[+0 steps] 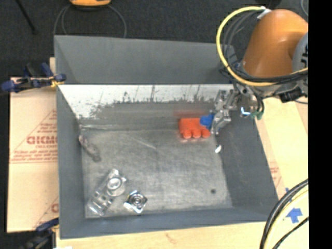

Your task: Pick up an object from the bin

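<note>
End effector (pixel 222 117) at upper right of bin (pixel 155 61) floor, just right of orange block (pixel 192 128) | blue piece (pixel 206 121) between them | opening and hold: cannot tell | metal parts (pixel 111 187) lower left, well apart

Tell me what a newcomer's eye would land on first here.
The orange block near the upper right of the bin floor stands out, with a small blue piece at its right side and the gripper just beside them. Silvery metal parts lie at the lower left.
</note>
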